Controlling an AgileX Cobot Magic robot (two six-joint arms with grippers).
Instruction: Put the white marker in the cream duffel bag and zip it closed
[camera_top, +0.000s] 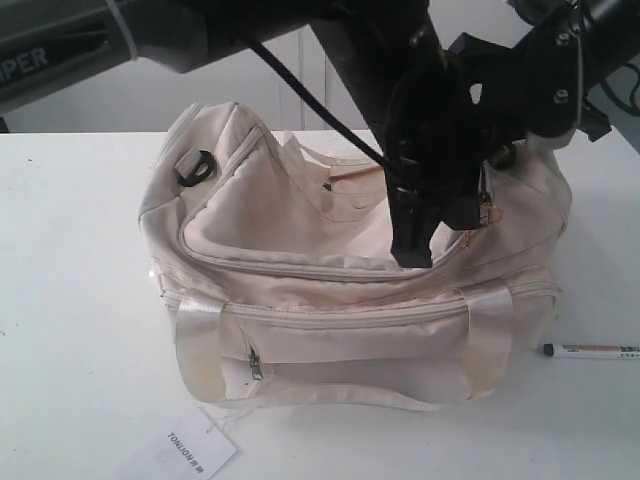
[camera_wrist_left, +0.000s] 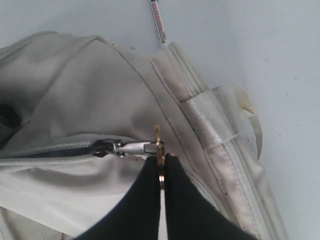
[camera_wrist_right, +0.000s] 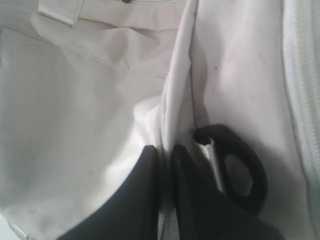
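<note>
A: Pinching anything, the left gripper (camera_wrist_left: 161, 164)?
B: Yes — the gold ring pull (camera_wrist_left: 158, 144) on the cream duffel bag (camera_top: 330, 345). Right gripper (camera_wrist_right: 165, 156) nips a fabric fold beside a black ring (camera_wrist_right: 245, 165).
A: And the white marker (camera_top: 590, 351)?
B: Lying on the desk (camera_top: 80, 300), just beside the bag — outside it.

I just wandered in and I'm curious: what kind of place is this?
Probably a robotics lab or test bench: black robot arms work on a cream duffel bag on a plain white table.
</note>
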